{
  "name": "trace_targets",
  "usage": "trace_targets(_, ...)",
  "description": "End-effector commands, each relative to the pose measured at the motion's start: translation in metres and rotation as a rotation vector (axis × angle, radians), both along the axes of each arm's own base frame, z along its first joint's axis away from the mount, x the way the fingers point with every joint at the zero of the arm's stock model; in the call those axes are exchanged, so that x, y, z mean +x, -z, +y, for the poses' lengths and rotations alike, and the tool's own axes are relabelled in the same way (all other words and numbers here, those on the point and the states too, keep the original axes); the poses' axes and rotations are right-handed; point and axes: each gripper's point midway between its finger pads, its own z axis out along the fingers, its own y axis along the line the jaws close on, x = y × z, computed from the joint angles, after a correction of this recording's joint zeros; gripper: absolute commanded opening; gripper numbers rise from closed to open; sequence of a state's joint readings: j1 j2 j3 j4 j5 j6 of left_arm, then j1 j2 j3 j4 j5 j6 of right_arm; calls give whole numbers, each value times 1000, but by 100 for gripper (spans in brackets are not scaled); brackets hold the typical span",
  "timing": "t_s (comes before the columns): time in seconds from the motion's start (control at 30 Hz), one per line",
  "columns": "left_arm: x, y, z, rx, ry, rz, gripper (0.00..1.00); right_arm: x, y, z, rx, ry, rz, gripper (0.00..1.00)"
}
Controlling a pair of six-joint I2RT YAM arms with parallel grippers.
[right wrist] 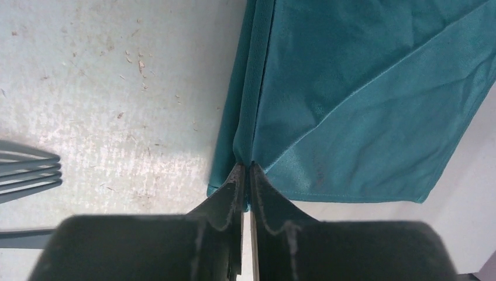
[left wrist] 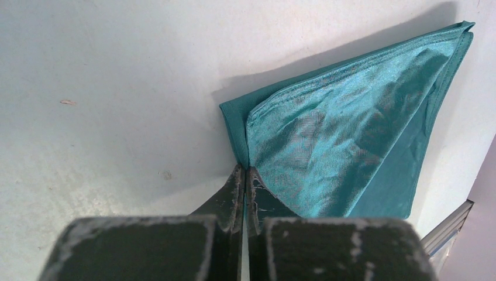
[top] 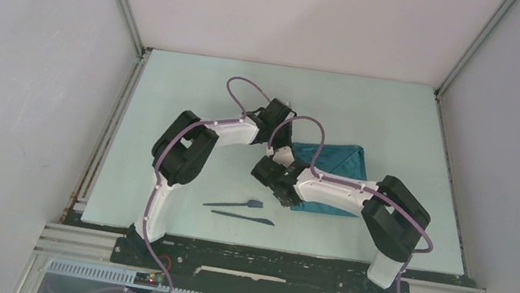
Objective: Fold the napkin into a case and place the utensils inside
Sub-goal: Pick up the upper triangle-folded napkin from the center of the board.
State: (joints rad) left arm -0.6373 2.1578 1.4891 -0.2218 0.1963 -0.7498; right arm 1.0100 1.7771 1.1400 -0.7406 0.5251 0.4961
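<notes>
The teal-green napkin (top: 332,161) lies folded on the table right of centre. It shows layered with a diagonal flap in the left wrist view (left wrist: 345,134) and in the right wrist view (right wrist: 362,99). My left gripper (left wrist: 245,170) is shut on the napkin's far left edge. My right gripper (right wrist: 245,167) is shut on its near left edge, close to the corner. The fork (top: 234,204) and the knife (top: 244,218) lie side by side in front of the napkin, to its left. The fork's tines (right wrist: 29,170) show at the left edge of the right wrist view.
The pale table (top: 171,94) is walled by white panels with metal rails at both sides. A black base bar (top: 254,266) runs along the near edge. Both arms meet above the napkin's left edge.
</notes>
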Motion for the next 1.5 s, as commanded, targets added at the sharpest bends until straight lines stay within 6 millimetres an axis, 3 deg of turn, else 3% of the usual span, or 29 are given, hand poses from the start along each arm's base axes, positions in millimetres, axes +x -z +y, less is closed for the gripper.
trace_targets(0.0, 3, 7, 5, 22, 0, 1, 0, 2, -20, 4, 2, -29, -40, 8)
trace_targets(0.1, 2, 7, 5, 22, 2, 1, 0, -2, -21, 4, -8, -53, -25, 1)
trace_targets(0.23, 1, 8, 5, 24, 4, 5, 0, -7, -21, -3, -59, -68, -24, 0)
trace_targets(0.4, 0, 11, 4, 18, 7, 14, 0, -15, 0, 10, -28, -107, 48, 0)
trace_targets(0.6, 0, 10, 5, 18, 16, 9, 0, -17, 12, 26, 74, -104, 105, 21)
trace_targets(0.87, 0, 8, 4, 13, 21, 10, 0, -13, 14, 17, 126, -70, 128, 33)
trace_targets(1.47, 1, 10, 7, 13, 24, 11, 0, -19, 23, -12, 158, -11, 212, 43)
